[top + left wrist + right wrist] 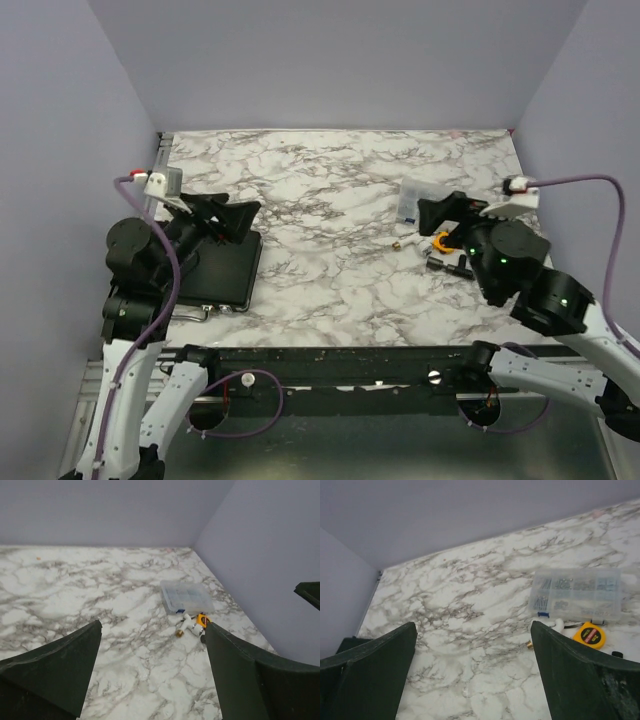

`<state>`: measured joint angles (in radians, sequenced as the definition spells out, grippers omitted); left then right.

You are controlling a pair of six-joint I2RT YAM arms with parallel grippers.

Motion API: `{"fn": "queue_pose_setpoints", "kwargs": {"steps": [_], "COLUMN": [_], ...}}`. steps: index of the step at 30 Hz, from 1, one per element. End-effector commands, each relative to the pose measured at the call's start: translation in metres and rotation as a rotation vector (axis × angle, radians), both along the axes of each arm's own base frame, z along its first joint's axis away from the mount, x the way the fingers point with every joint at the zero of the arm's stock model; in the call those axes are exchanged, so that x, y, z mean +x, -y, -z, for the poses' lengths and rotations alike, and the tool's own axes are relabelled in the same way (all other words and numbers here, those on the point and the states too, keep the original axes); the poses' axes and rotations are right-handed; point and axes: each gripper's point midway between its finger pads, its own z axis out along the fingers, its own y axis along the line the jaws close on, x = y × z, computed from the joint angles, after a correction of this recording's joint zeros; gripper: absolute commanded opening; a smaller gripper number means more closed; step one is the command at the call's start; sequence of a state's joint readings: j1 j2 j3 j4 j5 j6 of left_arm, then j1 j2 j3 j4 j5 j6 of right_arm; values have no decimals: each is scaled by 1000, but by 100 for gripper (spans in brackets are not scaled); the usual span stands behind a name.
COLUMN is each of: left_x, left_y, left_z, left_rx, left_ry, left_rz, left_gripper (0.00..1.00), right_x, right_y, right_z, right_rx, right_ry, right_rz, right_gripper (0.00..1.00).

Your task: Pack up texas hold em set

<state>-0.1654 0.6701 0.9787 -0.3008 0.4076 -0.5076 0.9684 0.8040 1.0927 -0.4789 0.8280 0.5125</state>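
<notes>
The black case [222, 272] of the texas hold em set lies flat and closed at the table's left edge, with a silver strip along its near side. Chips and the red card box are hidden or out of view. My left gripper [235, 212] hovers over the case's far end, open and empty; in the left wrist view [152, 625] its fingers stand wide apart over bare marble. My right gripper [445, 208] is open and empty over the right side of the table, and the right wrist view [472, 625] shows bare marble between its fingers.
A clear compartment box [414, 200] [186, 596] [577, 594] lies at the right. Beside it are a yellow tape measure [441, 241] [201, 620] [590, 635], a white fitting with a brass end [182, 627] and a black tool [450, 265]. Purple walls enclose three sides.
</notes>
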Motion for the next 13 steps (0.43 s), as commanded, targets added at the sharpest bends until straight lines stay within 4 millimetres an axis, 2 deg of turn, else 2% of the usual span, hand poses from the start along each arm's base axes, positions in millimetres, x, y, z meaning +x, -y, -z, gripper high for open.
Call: {"fn": "queue_pose_setpoints", "kwargs": {"steps": [1, 3, 6, 8, 13], "left_x": [-26, -33, -39, -40, -35], "left_y": [-20, -24, -24, -23, -20], "left_z": [-45, -57, -69, -71, -66], "left_rx": [44, 23, -7, -17, -18], "left_ry": [178, 225, 272, 279, 253], "left_rz": [-87, -107, -106, -99, -85], "left_gripper": [86, 88, 89, 89, 89], "right_x": [-15, -19, -20, -18, -9], "right_y": [46, 45, 50, 51, 39], "right_z": [-27, -40, -48, -48, -33], "right_rx": [-81, -82, -62, -48, -97], "right_ry": [38, 62, 77, 87, 66], "right_rz": [75, 34, 55, 76, 68], "right_gripper": [100, 100, 100, 100, 100]}}
